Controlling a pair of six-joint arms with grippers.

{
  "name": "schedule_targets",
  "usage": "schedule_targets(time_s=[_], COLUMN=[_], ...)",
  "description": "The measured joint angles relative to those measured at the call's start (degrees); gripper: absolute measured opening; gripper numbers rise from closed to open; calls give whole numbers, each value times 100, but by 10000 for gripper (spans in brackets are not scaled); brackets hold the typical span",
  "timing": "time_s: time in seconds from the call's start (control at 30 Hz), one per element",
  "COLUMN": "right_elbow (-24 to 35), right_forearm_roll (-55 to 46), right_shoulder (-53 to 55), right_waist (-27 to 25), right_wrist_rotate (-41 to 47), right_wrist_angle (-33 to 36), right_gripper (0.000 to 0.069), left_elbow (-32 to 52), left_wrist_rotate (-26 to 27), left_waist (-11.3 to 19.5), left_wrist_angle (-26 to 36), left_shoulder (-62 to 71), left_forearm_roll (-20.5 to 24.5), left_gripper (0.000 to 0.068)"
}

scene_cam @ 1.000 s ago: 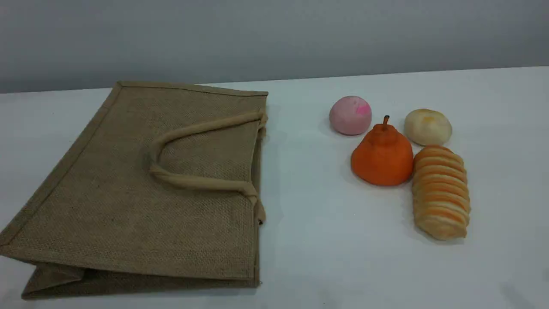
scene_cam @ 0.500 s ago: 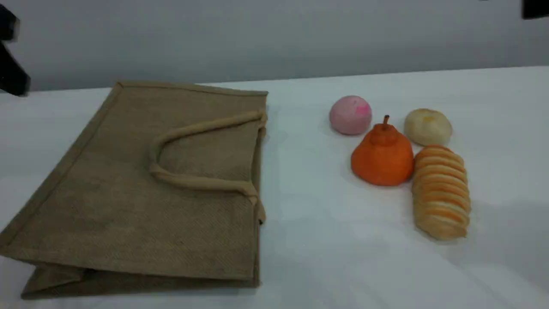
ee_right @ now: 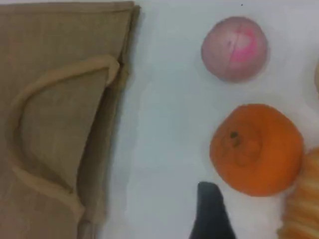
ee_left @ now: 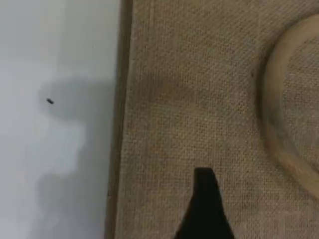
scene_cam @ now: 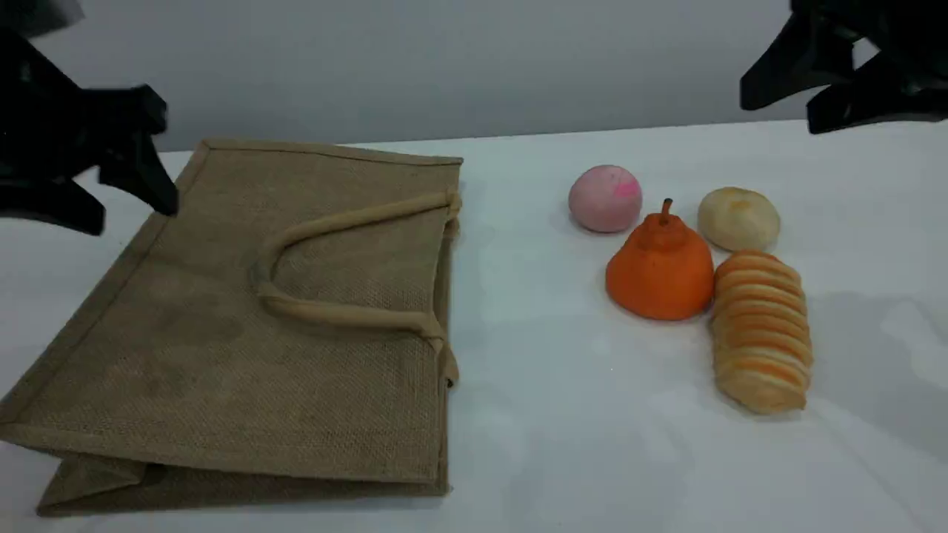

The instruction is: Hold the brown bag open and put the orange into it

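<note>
Nothing of the task is done yet: the brown bag [scene_cam: 244,318] lies flat and closed on the left of the bench [scene_cam: 563,444], and the orange [scene_cam: 659,266] stands on the right. The left end effector [scene_cam: 92,178], released and empty, hovers over the bag's far left corner. The right end effector [scene_cam: 829,96], also released, hangs near the orange.
</note>
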Motion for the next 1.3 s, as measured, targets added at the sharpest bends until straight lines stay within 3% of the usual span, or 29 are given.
schedule_targets(time_s=[0.3,0.43,0.87,1.3], right_elbow=[-64,-64,-64,-64], right_forearm_roll=[163,173,217,243], right_shoulder=[59,59,59,95], right_waist=[396,454,454,454], right_wrist_rotate=[-282,-350,-450,-472], right_wrist_angle=[-157,-177,-173,-230], right_gripper=[409,409,409,409], left_elbow=[-405,-642,-843,-1084], left_wrist_rotate=[284,279,71,85], left_waist=[-323,-523,-524,-524], left_wrist_angle=[-183,-263,-658,-670], left_shoulder=[888,1241,1823,2334], left_forearm_roll=[-498,-498,-656,-679], left_gripper=[485,485,485,485])
